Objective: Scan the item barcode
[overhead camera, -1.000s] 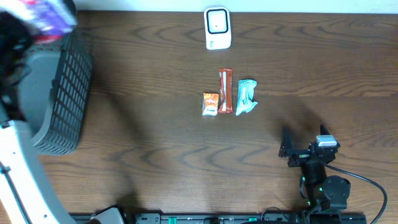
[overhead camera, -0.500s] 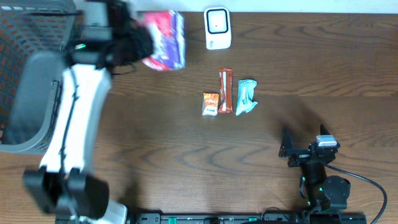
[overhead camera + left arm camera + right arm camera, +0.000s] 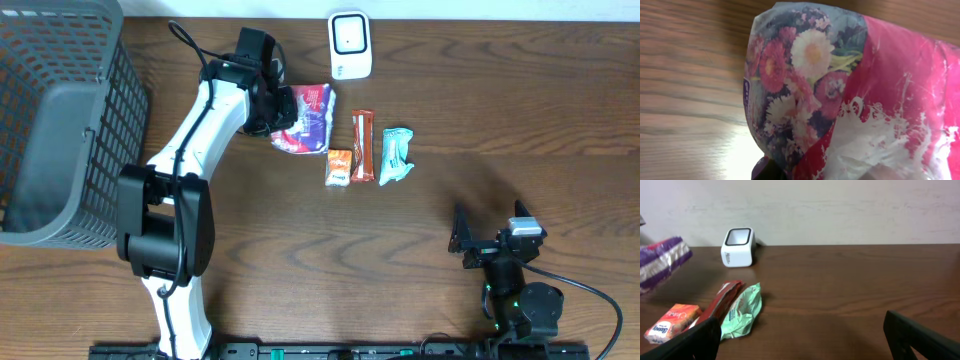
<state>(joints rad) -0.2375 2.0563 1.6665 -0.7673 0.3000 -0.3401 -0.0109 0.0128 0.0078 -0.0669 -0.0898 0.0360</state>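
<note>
Dark wooden table (image 3: 500, 120) seen from above. A grey mesh basket (image 3: 110, 130) fills its far-left corner. The white left arm (image 3: 190, 140) reaches up the table, and the left gripper (image 3: 283, 108) is clamped on a floral packet (image 3: 308, 118) – pink, red and purple, with daisies across the wrapper in the wrist view. The packet sits just below and to the left of the white scanner (image 3: 350, 45), which stands at the table's far edge, apart from it. At the near right, the right gripper (image 3: 462, 238) rests with its jaws spread wide, holding nothing. Beside the floral packet lie three small snacks in a row – a mint-green packet (image 3: 396, 156), a red-brown bar (image 3: 362, 147) and an orange packet (image 3: 339, 166).
</note>
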